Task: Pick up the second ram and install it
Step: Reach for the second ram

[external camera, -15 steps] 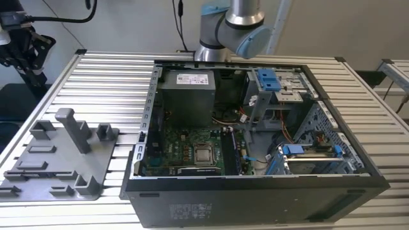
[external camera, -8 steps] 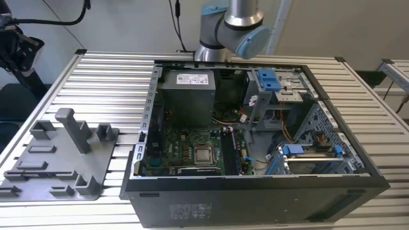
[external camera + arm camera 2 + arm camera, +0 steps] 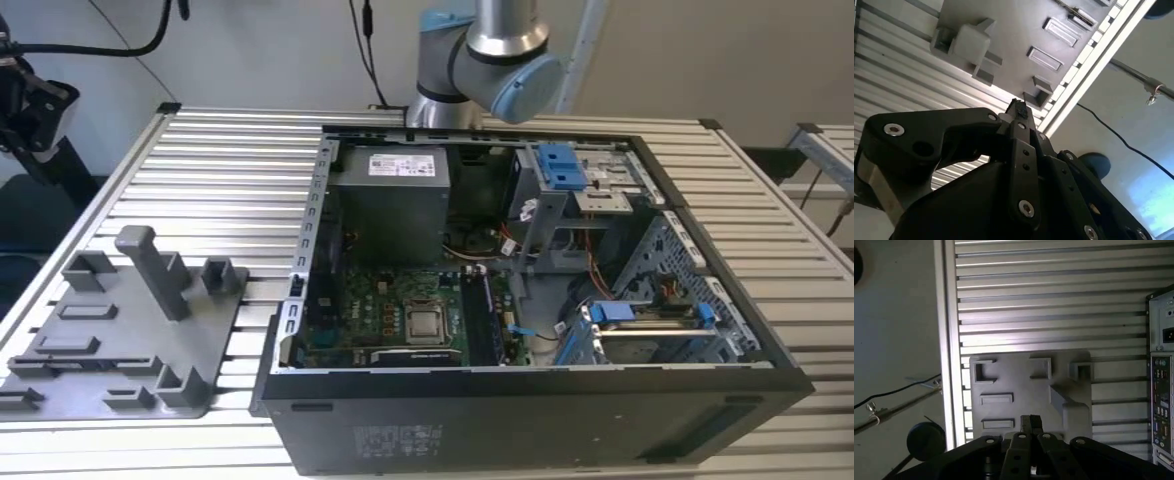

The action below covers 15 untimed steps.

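In the exterior view an open computer case point(image 3: 534, 400) lies on a slatted metal table point(image 3: 214, 180), with its circuit board point(image 3: 387, 320) facing up. A grey tray point(image 3: 134, 340) with upright posts sits just beside the case, toward the exterior view's left. The arm point(image 3: 487, 50) rises behind the far side of the case, and its upper part is cut off by the frame. Narrow slots point(image 3: 483, 315) run alongside the processor point(image 3: 424, 323); they are too dark to tell whether a card stands in them.

In the second wrist view the black claw point(image 3: 1017, 111) hangs above the tray point(image 3: 1004, 30), apart from it, with its fingertips drawn together. The claw's body hides much of the table.

In the first wrist view the claw point(image 3: 1030, 422) again has its tips together, over one edge of the tray point(image 3: 1019, 385). The part of the tray beneath it is hidden. The case's back panel point(image 3: 1161, 390) is cut off by the frame. Where the memory card lies cannot be told.
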Motion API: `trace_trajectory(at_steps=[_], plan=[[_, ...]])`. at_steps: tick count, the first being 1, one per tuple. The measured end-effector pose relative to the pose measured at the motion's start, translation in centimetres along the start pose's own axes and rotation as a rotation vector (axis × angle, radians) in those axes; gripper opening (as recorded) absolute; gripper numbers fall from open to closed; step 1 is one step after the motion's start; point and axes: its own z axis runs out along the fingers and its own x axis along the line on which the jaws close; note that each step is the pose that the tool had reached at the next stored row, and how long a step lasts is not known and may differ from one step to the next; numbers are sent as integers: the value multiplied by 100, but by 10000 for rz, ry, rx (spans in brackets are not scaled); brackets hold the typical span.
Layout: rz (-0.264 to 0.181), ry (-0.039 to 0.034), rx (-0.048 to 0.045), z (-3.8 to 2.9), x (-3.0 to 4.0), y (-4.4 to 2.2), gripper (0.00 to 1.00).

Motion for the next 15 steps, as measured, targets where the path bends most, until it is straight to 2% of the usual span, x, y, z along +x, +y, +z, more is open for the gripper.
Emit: trace_trajectory(at_steps=[6,11,15], plan=[[1,1,1,9,-2,-29,11],[0,1,1,33,-13,-87,11],[2,0,0,51,-27,-184,11]])
